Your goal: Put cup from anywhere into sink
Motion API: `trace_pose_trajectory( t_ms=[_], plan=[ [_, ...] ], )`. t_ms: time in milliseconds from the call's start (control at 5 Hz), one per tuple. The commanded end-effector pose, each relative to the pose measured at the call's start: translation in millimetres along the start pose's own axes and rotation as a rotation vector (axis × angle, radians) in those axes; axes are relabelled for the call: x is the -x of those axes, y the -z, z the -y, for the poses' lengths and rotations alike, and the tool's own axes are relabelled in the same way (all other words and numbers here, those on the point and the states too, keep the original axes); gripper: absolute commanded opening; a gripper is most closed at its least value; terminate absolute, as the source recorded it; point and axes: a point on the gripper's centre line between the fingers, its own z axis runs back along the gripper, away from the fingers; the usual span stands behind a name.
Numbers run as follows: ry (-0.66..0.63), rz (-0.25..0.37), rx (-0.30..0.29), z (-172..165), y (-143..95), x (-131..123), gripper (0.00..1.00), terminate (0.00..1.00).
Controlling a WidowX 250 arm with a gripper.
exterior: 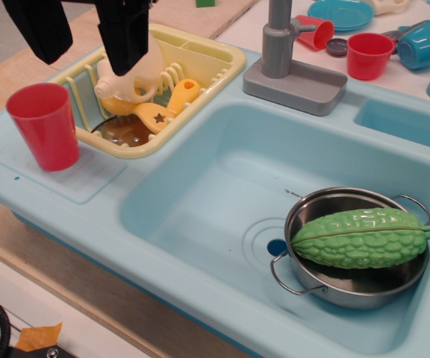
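The tall red cup (44,124) stands upright on the light-blue counter ledge at the left, beside the yellow rack. The sink (200,201) is the large deep light-blue basin in the middle, with a round drain hole (277,247). My gripper (80,33) hangs at the top left, above and slightly behind the cup. Its two black fingers (125,33) stand apart with nothing between them. It is well above the cup and does not touch it.
A steel pot (349,287) holding a green bitter gourd (360,237) sits in the sink's right front. A yellow rack (200,63) holds utensils. A grey faucet (278,41) stands behind the sink. Short red and blue cups (369,54) stand at the back right.
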Motion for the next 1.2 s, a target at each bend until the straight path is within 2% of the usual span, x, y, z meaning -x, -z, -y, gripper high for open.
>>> trace_pose_trajectory(
  t_ms=[0,600,1000],
  plan=[
    [0.000,0.000,0.000,0,0,0,1.00,0.00],
    [-0.021,-0.021,-0.033,-25,10,-1,1.00,0.00],
    [-0.046,-0.079,0.027,-39,30,6,1.00,0.00]
  ],
)
